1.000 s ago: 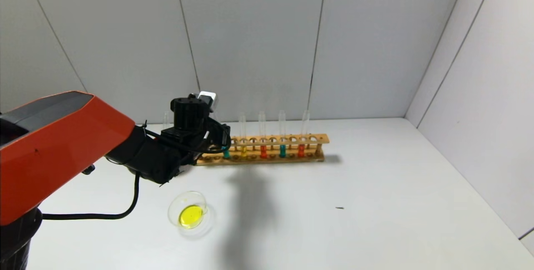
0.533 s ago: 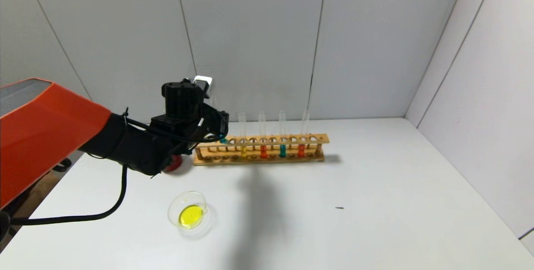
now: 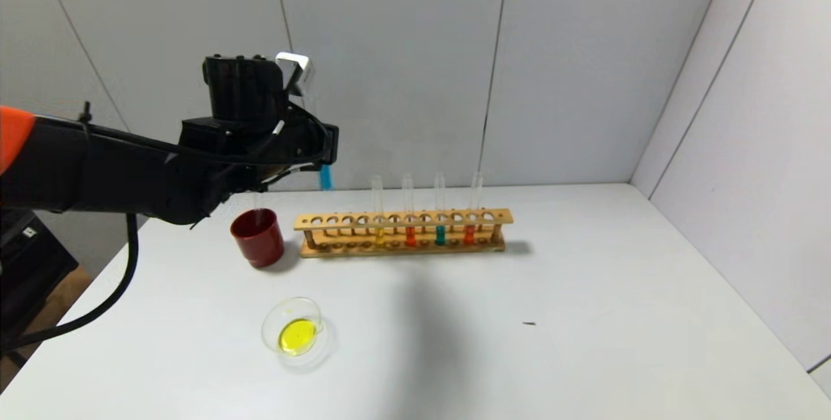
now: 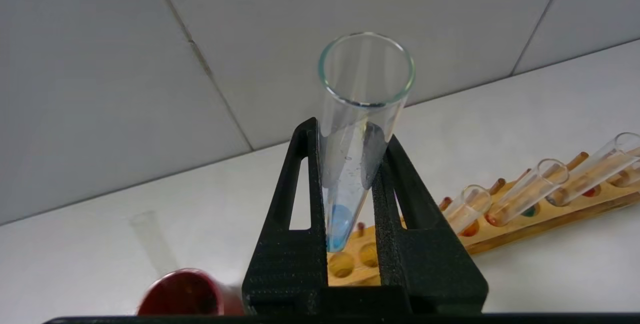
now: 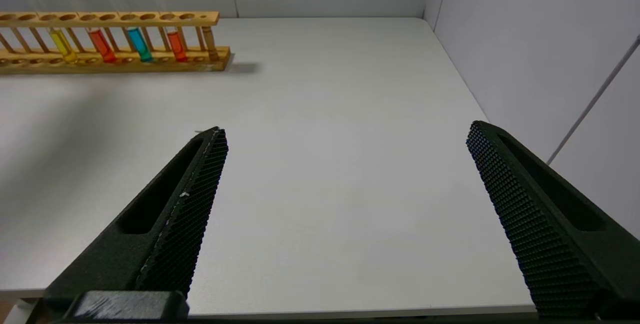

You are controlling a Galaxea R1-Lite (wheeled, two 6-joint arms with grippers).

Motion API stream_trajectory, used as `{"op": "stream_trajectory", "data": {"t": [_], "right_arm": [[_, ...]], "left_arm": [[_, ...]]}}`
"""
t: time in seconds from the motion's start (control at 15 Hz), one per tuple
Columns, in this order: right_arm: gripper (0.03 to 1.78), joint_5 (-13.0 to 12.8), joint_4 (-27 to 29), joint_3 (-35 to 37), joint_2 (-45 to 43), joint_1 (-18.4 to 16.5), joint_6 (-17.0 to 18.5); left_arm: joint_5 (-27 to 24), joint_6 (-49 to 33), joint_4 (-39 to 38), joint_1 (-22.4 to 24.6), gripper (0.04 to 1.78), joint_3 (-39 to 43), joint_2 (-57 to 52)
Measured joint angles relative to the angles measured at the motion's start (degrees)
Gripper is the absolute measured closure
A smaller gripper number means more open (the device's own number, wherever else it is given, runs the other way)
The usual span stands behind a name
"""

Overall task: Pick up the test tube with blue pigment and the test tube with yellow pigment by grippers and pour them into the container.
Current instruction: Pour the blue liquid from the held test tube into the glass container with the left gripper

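Note:
My left gripper (image 3: 319,147) is shut on the test tube with blue pigment (image 3: 324,178) and holds it upright, high above the left end of the wooden rack (image 3: 500,216). In the left wrist view the tube (image 4: 337,226) stands between the fingers of the gripper (image 4: 350,133), its round bottom above the rack's holes. The test tube with yellow pigment (image 3: 378,233) stands in the rack. The container (image 3: 269,326), a clear glass dish, sits on the table in front with yellow liquid in it. My right gripper (image 5: 345,133) is open and empty over the table's near right edge.
A dark red cup (image 3: 258,238) with an empty tube in it stands left of the rack. The rack also holds two orange-red tubes (image 3: 409,234) and a second teal tube (image 3: 439,234). Grey walls close the back and right.
My left gripper has risen, lifting the blue tube out of the rack and well above it. The red cup has come into view. The dish has not moved.

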Motion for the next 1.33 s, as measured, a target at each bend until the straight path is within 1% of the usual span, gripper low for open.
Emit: {"op": "stream_trajectory", "data": {"t": [0.13, 0.33, 0.53, 0.6, 0.73, 0.8, 1.0, 1.07, 1.33], "right_arm": [[0.06, 0.0, 0.0, 0.0, 0.0, 0.0, 0.0], [0.06, 0.0, 0.0, 0.0, 0.0, 0.0, 0.0], [0.06, 0.0, 0.0, 0.0, 0.0, 0.0, 0.0], [0.06, 0.0, 0.0, 0.0, 0.0, 0.0, 0.0], [0.06, 0.0, 0.0, 0.0, 0.0, 0.0, 0.0], [0.06, 0.0, 0.0, 0.0, 0.0, 0.0, 0.0], [0.06, 0.0, 0.0, 0.0, 0.0, 0.0, 0.0], [0.06, 0.0, 0.0, 0.0, 0.0, 0.0, 0.0], [0.06, 0.0, 0.0, 0.0, 0.0, 0.0, 0.0]], "left_arm": [[-0.1, 3.6, 3.1, -0.4, 1.5, 2.3, -3.6], [-0.3, 16.0, 4.2, -0.3, 1.5, 10.1, -8.2], [-0.7, 29.6, 2.2, -0.1, 1.5, 19.4, -11.2], [-1.6, 33.7, 0.7, 0.0, 1.5, 22.1, -12.2], [-6.5, 41.3, -0.7, 0.0, 1.5, 26.3, -13.9], [-7.8, 45.0, -0.8, 0.1, 1.5, 28.1, -14.6], [-8.4, 57.1, -0.6, 0.2, 1.5, 33.6, -16.0], [-8.3, 59.9, -0.6, 0.4, 1.5, 35.0, -16.3], [-8.1, 72.2, -0.6, 4.9, 1.5, 38.8, -16.5]]}}
